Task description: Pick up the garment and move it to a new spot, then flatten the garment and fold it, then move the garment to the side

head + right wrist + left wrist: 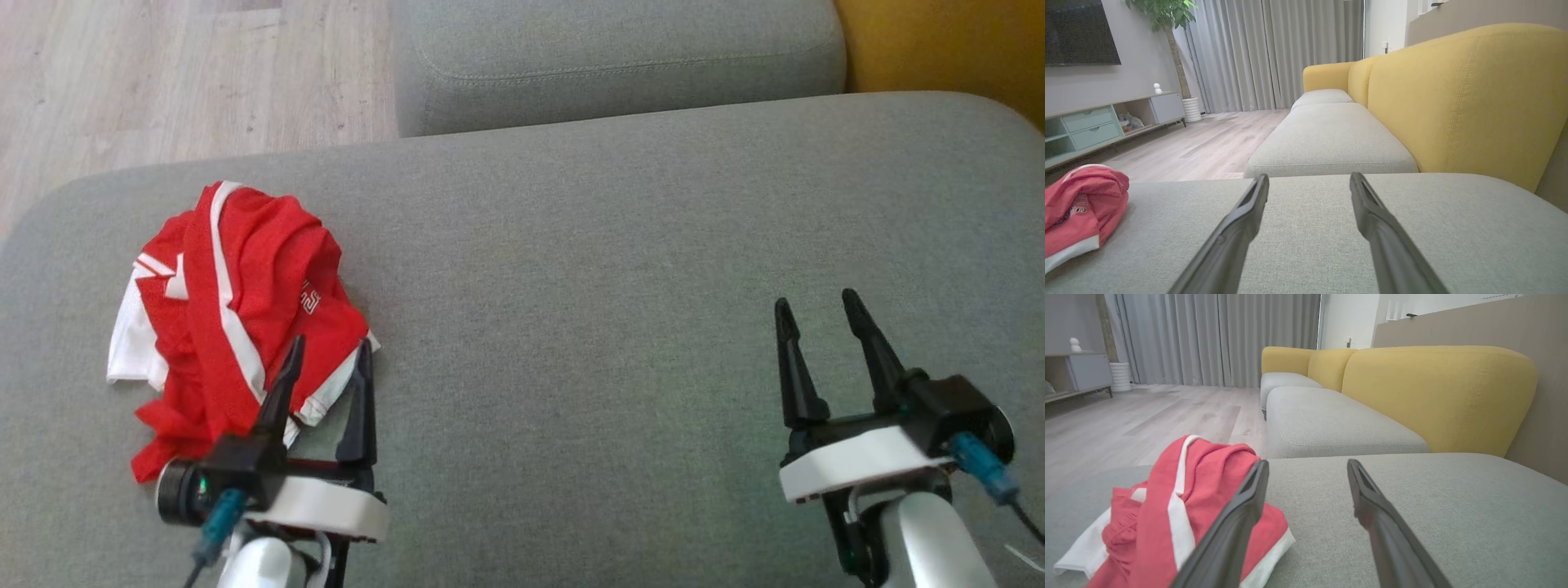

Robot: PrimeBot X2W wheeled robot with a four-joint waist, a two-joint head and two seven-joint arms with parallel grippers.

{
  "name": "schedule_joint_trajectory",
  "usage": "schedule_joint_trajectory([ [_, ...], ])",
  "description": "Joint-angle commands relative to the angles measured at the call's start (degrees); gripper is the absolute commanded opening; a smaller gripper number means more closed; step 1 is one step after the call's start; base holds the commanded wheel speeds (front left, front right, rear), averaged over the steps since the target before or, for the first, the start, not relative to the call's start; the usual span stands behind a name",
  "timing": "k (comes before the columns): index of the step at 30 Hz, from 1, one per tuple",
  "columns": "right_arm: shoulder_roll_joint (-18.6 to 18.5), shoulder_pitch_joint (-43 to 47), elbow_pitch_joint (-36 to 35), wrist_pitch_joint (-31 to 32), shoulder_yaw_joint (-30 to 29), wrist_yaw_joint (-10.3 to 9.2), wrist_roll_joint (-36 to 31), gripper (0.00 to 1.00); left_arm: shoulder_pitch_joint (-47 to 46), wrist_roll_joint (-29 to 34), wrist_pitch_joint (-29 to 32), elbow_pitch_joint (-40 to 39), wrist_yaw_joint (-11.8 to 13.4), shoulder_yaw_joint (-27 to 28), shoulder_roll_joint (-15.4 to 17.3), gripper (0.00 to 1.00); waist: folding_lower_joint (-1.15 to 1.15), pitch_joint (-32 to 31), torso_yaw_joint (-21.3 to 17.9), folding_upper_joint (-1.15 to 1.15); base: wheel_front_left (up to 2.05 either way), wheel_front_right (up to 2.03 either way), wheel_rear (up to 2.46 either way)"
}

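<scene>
Black fingers on both arms stand spread wide with nothing between them. My left gripper (331,343) sits at the near right corner of the garment (237,286). In the head view one finger crosses the red cloth and the other lies over bare fabric, and I cannot tell whether either touches. My right gripper (816,298) hangs well apart to the right, over bare grey upholstery.

The garment, red with white stripes and a white hem, lies crumpled in a heap at the left end of the grey seat cushion (571,245), near its rounded left edge. From the heap rightward the cushion runs bare to the yellow backrest (1437,396). Past the far edge sits a second grey cushion (612,57), with pale wood floor (163,73) to its left. Across that floor, a low cabinet (1086,126) has an open compartment holding small things I cannot make out.
</scene>
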Motion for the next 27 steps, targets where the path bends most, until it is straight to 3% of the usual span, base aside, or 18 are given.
schedule_joint_trajectory([
  [1,-0.55,-2.81,-2.28,-0.99,1.57,-0.03,-2.83,1.00,-3.41,2.69,-0.95,-1.84,0.88,0.55,1.24,1.00,0.00,-0.14,0.03,0.00,0.00,0.00,0.00],
  [9,-0.59,-3.28,-2.82,-2.06,2.93,-0.04,-10.25,1.00,-4.33,9.17,-2.31,-2.31,3.41,-2.88,2.56,1.00,0.00,-0.06,-0.07,0.00,0.00,0.00,0.00],
  [13,-0.62,-3.62,-3.36,-2.79,2.90,-0.04,-11.24,1.00,-4.35,8.88,-2.99,-3.71,3.65,-3.46,1.88,1.00,0.00,0.12,0.01,0.00,0.00,0.00,0.00],
  [19,-0.66,-2.91,-1.90,-4.11,2.21,-0.04,-4.70,1.00,-2.45,3.18,-4.19,-2.15,0.82,-0.08,-1.01,1.00,0.00,0.12,0.09,0.00,0.00,0.00,0.00],
  [27,-0.70,-2.51,-0.74,-5.30,2.17,-0.04,0.29,1.00,-1.65,1.98,-5.30,-0.14,-0.62,3.46,-3.09,1.00,0.00,0.04,0.08,0.00,0.00,0.00,0.00],
])
